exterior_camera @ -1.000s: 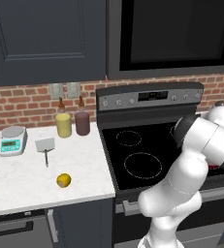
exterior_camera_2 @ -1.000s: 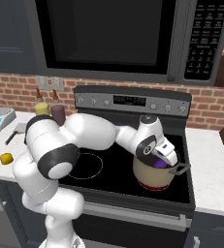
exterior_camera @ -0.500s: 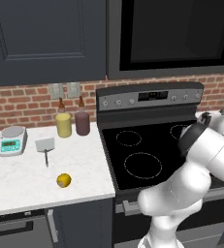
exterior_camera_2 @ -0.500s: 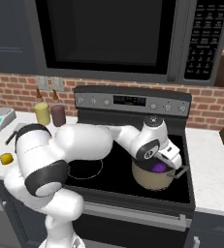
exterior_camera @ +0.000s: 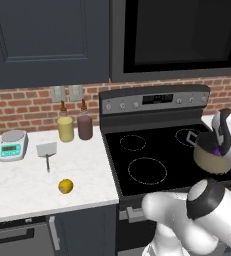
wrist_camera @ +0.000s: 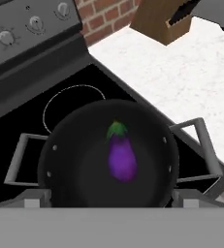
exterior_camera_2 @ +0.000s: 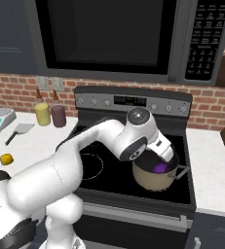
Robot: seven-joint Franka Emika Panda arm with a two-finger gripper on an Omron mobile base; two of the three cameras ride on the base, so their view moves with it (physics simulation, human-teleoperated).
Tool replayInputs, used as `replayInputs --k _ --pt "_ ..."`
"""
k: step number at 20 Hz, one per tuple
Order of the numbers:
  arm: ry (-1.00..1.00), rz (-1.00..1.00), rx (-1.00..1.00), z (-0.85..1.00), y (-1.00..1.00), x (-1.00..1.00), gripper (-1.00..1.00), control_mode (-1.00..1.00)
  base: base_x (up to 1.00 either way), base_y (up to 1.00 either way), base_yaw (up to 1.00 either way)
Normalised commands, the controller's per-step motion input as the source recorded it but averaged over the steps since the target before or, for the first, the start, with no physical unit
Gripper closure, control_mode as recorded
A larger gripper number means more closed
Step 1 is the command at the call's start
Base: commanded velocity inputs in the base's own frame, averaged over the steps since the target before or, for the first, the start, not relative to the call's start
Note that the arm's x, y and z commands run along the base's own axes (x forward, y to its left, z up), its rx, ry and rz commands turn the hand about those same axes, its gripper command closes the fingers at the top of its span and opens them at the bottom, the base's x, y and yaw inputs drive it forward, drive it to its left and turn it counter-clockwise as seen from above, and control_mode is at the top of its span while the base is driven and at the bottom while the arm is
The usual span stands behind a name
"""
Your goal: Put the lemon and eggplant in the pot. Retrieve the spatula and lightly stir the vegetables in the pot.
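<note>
The tan pot (exterior_camera_2: 150,180) stands on the stove's front right burner, its dark rim (wrist_camera: 60,140) and grey loop handles seen from above in the hand view. Inside it the purple eggplant (wrist_camera: 121,157) lies loose on the bottom (exterior_camera_2: 159,168). My gripper (wrist_camera: 111,199) hovers just above the pot's rim (exterior_camera_2: 166,156), open, nothing between its fingers. Far to the left, the yellow lemon (exterior_camera: 65,186) sits near the counter's front edge (exterior_camera_2: 6,159). Behind it the grey spatula (exterior_camera: 46,150) lies flat on the counter (exterior_camera_2: 19,130).
A pale yellow jar (exterior_camera: 65,129) and a maroon jar (exterior_camera: 85,127) stand at the brick wall beside a small scale (exterior_camera: 13,144). A wooden knife block (wrist_camera: 164,17) stands on the counter right of the stove. My own arm arches over the cooktop.
My arm's elbow has swung down and the hand has drawn up off the pot. The jaws have spread a little wider. The eggplant stays in the pot.
</note>
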Motion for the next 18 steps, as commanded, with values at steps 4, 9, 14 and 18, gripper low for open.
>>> replayInputs --k 4,9,14,18 --pt "-0.13 0.01 -0.04 0.89 1.0 -0.36 -1.0 -1.0 0.0 0.0 0.0" --pt "-0.01 0.08 -0.11 0.42 1.0 -0.43 -1.0 -1.0 0.0 0.0 0.0" --pt "0.0 0.11 -0.11 0.36 1.0 -0.43 -1.0 -1.0 0.0 0.0 0.0" --pt "0.0 0.13 -0.07 0.37 1.0 -0.46 -1.0 -1.0 0.0 0.0 0.0"
